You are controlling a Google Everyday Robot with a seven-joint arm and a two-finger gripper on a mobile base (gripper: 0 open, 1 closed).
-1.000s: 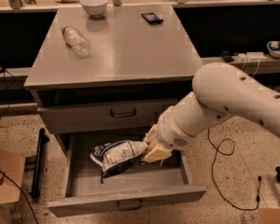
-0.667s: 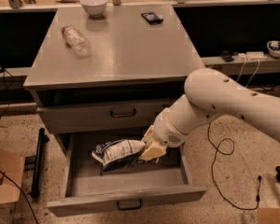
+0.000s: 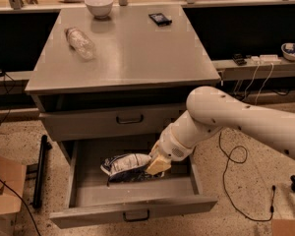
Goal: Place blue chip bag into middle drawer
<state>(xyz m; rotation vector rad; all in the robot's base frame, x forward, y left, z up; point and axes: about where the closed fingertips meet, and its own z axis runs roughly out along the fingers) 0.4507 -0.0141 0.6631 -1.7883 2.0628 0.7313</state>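
The blue chip bag [image 3: 124, 167], dark blue with white panels, is inside the open middle drawer [image 3: 132, 211], towards its middle and back. My gripper [image 3: 156, 164] reaches down into the drawer from the right, with its tan fingertips at the bag's right end. My white arm [image 3: 236, 122] comes in from the right edge of the view. The drawer is pulled out wide below the shut drawer front [image 3: 113, 121] above it.
On the cabinet top [image 3: 137, 53] lie a clear plastic bottle [image 3: 79, 42], a white bowl [image 3: 99, 5] and a small dark flat packet [image 3: 160, 18]. A dark bar [image 3: 39, 171] and a cardboard box [image 3: 2, 191] lie on the floor at the left. Cables trail at the right.
My arm and gripper have shifted slightly left and lower in the drawer. The bag has been lowered a little towards the drawer floor.
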